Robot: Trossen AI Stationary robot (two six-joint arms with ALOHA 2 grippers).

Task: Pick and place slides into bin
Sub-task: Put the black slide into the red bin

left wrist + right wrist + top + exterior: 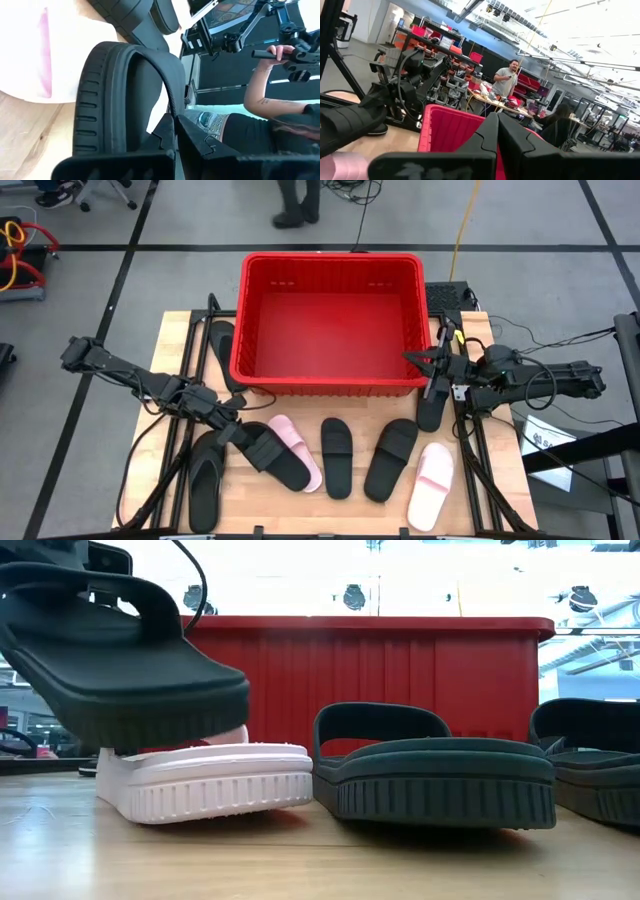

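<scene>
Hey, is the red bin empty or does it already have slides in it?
Empty. The high view shows the red bin with only its bare floor; every slide lies outside it.

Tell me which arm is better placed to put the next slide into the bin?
Probably the left. Its hand is shut on a black slide, lifted above the pale pink slide. The right hand is shut and holds nothing, beside the red bin.

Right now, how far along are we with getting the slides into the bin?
Nothing is done yet: the red bin looks empty. In hand: the left hand is shut on the strap of a black slide, lifted partly over a pink slide. The right hand waits shut by the bin's right wall. The other slides lie on the table.
</scene>
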